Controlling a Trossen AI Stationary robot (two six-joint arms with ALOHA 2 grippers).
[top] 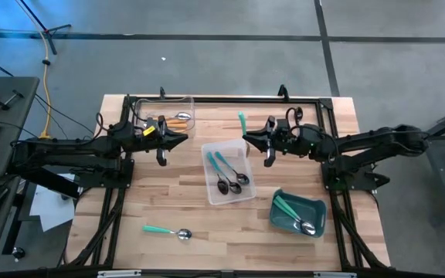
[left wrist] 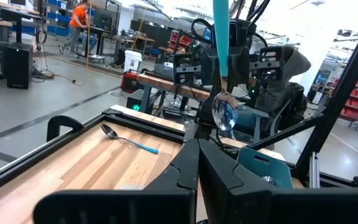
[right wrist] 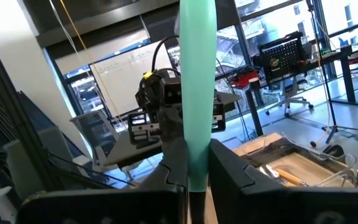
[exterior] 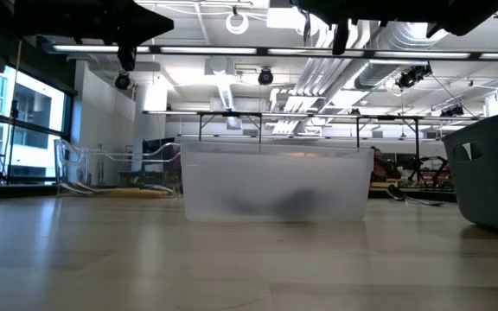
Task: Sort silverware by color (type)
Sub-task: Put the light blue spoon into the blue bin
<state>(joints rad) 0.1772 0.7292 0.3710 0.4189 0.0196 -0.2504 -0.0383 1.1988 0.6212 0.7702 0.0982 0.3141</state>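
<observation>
My right gripper (top: 247, 138) hangs over the worktop (top: 168, 205) near its far edge, fingers (right wrist: 225, 168) pinched on a green-handled spoon (right wrist: 197, 93) (handle clamped between them, and my left wrist view shows its bowl hanging down). My left gripper (top: 182, 140) hovers beside the far clear tray (top: 188, 103), which holds orange-handled spoons (top: 180, 117); its fingers (left wrist: 185, 171) are pressed together and hold nothing. I see 3 teal-blue spoons (top: 229, 171) in the middle clear tray (top: 209, 150), green spoons (top: 292, 212) in the teal bin (top: 317, 207), and 1 green spoon (top: 166, 231) lying loose on the worktop near its front edge.
</observation>
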